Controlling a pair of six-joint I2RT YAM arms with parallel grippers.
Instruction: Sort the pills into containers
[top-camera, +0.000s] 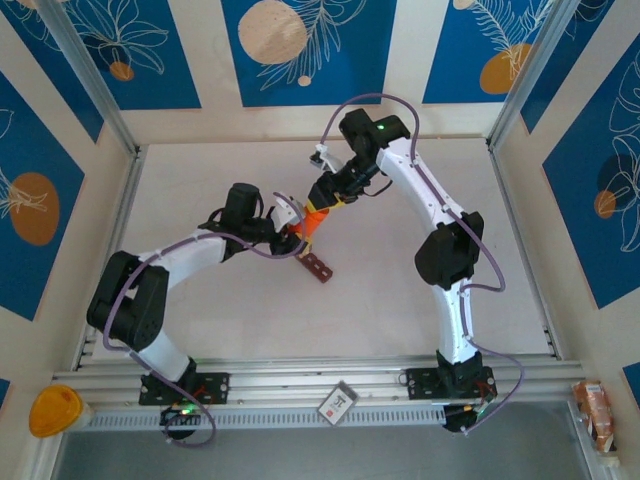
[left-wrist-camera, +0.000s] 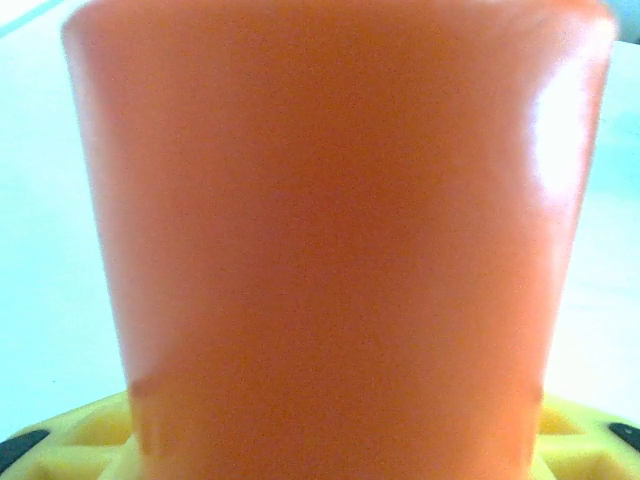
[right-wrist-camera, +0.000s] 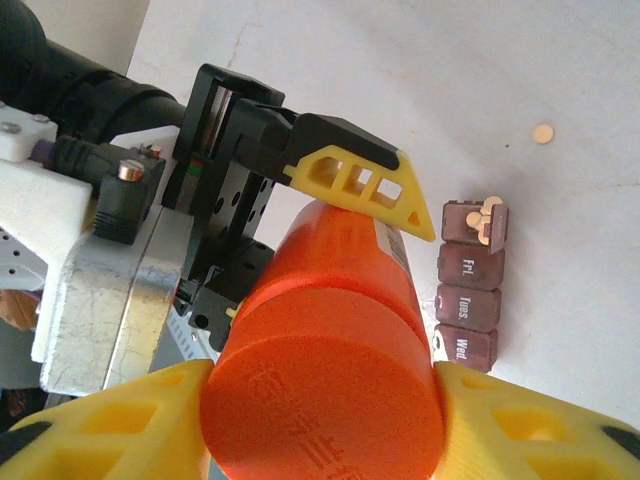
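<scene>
1. At the far left corner of the top view, a round yellow-orange object (top-camera: 55, 410) sits outside the rail. I cannot tell what it is.
2. The left gripper (top-camera: 296, 232) pinches the orange bottle (top-camera: 313, 225) on its body. In the left wrist view the bottle is so close that it is an orange blur. Its top and base are cut off by the frame, and slivers of the yellow fingers (left-wrist-camera: 80, 440) show beneath it. From the right wrist, one of those fingers lies against the bottle's side and its partner is hidden behind the bottle.
3. A small card (top-camera: 338, 400) lies on the rail between the arm bases. Its print is too small to read.
4. The right gripper (right-wrist-camera: 320, 400) is clamped on the bottle's cap, with a yellow finger touching each side. Raised lettering on the cap is blurred and unreadable, as is the thin strip of label along the bottle's side.
5. The containers (right-wrist-camera: 470, 290) lie on the white surface (top-camera: 400, 300), just beside the bottle and on its near side in the top view. The lids read "Tues." and "Wed.", and the next looks like "Fri". The end compartment stands open with pale pills (right-wrist-camera: 487, 212) inside, but their number is hard to make out.
6. One loose pill (right-wrist-camera: 541, 133) rests on the bare surface, apart from the strip.
7. At the far right corner, a packet (top-camera: 595, 410) sits outside the rail, with illegible writing.
</scene>
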